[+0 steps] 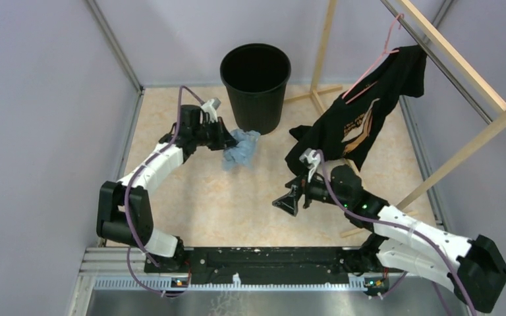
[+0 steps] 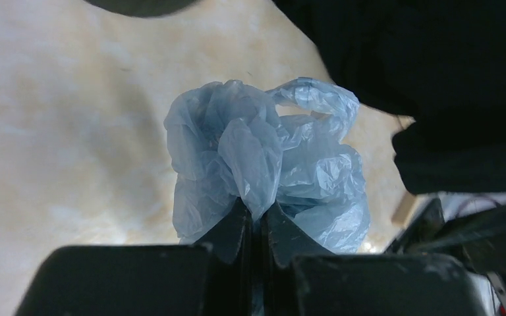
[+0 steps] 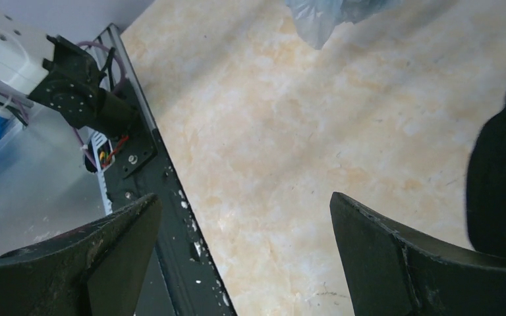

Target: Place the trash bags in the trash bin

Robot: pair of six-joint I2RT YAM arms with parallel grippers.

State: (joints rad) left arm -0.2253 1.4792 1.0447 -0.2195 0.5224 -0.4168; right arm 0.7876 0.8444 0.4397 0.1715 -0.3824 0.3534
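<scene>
The round black trash bin (image 1: 255, 85) stands at the back middle of the beige floor. My left gripper (image 1: 229, 139) is shut on a crumpled light-blue trash bag (image 1: 242, 149), held just in front of the bin's base. In the left wrist view the fingers (image 2: 234, 227) pinch a fold of the bag (image 2: 270, 164), and the bin's base (image 2: 138, 5) shows at the top. My right gripper (image 1: 288, 201) is open and empty over the floor's middle. In the right wrist view its fingers (image 3: 382, 243) stand wide apart, and a corner of the bag (image 3: 319, 20) shows at the top.
A black T-shirt (image 1: 362, 112) hangs on a pink hanger (image 1: 375, 62) from a wooden rack (image 1: 461, 59) at the right, close to my right arm. The shirt also fills the left wrist view's upper right (image 2: 435, 66). Grey walls enclose the floor; a black rail (image 1: 263, 257) runs along the near edge.
</scene>
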